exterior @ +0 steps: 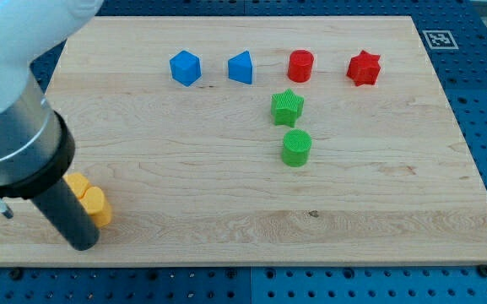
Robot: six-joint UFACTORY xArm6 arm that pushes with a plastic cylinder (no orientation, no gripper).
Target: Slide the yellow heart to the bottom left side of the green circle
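Observation:
The yellow heart [99, 207] lies near the board's bottom left corner, partly hidden behind my rod. A second yellow block [77, 182] touches it on its upper left. My tip [83, 245] is on the board just left of and below the heart, against it or very close. The green circle [296, 148] stands far to the right, near the board's middle.
A green star [287, 106] sits just above the green circle. Along the top are a blue block [185, 67], a blue wedge-like block [240, 67], a red cylinder [300, 65] and a red star [364, 68]. The arm's body [11, 110] covers the board's left edge.

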